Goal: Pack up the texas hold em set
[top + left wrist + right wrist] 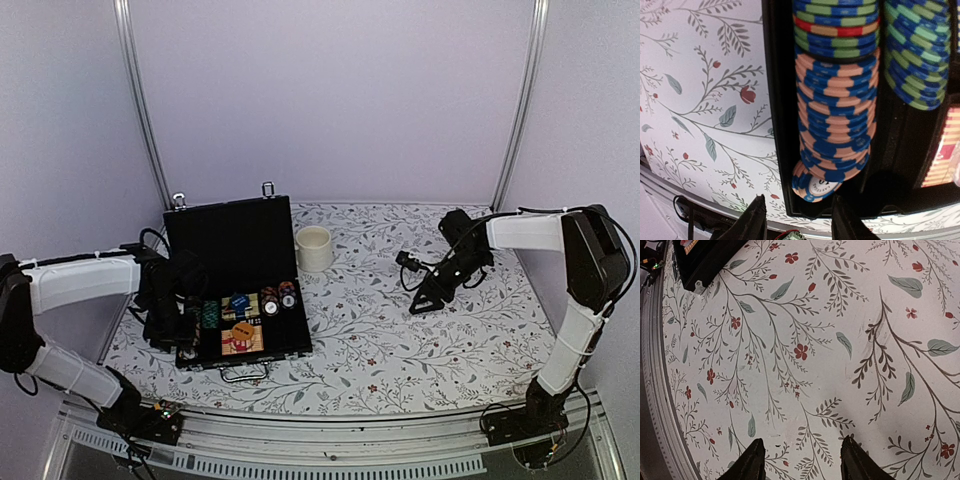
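The black case (pixel 228 235) stands open at the left of the table, lid upright. Its tray holds chips (pixel 279 300), a red deck (pixel 242 338) and a blue piece (pixel 238 303). My left gripper (pixel 180 335) hangs open and empty over the tray's front left corner. In the left wrist view its gripper (pixel 797 222) is above the case wall (pixel 772 100). Just ahead lies a row of orange-and-blue chips (pixel 837 125), the end chip (pixel 815 186) tilted, with green-and-blue chips (pixel 835 30) beyond. My right gripper (pixel 420 300) is open and empty above the bare cloth (pixel 801 460).
A cream mug (pixel 314 248) stands just right of the case lid. The case's metal handle (pixel 243 373) points to the table's near edge. A case corner (pixel 705 260) shows at the top left of the right wrist view. The floral cloth (pixel 400 350) covers the table.
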Available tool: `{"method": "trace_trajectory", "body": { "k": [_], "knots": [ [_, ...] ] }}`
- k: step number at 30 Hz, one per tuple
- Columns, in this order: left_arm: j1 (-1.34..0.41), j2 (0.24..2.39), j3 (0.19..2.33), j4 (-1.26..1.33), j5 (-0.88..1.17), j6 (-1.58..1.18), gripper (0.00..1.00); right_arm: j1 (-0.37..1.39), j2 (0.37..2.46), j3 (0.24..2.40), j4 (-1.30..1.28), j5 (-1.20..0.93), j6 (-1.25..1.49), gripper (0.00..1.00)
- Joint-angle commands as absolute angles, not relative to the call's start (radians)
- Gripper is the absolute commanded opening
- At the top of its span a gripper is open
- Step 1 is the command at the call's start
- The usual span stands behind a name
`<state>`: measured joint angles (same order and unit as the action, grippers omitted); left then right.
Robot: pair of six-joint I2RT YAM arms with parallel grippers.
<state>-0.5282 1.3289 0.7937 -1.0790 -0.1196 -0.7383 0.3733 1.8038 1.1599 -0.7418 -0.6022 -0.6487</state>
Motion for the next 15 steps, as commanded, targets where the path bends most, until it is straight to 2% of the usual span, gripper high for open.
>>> {"method": "trace_trajectory", "body": {
  "k": [1, 5, 10, 15],
  "knots": [
    [-0.501, 1.392, 0.806, -1.103, -0.148, -0.749, 0.45, 0.384, 1.817, 1.182, -0.757, -0.625, -0.663, 0.44],
    [-0.499, 1.427, 0.799, -1.117, -0.137, -0.725, 0.45, 0.384, 1.819, 1.182, -0.758, -0.624, -0.663, 0.45],
    [-0.494, 1.49, 0.798, -1.128, -0.167, -0.71, 0.51, 0.387, 1.83, 1.185, -0.76, -0.626, -0.665, 0.44],
    [-0.489, 1.584, 0.827, -1.133, -0.243, -0.697, 0.45, 0.39, 1.84, 1.185, -0.762, -0.628, -0.666, 0.44]
  ]
}}
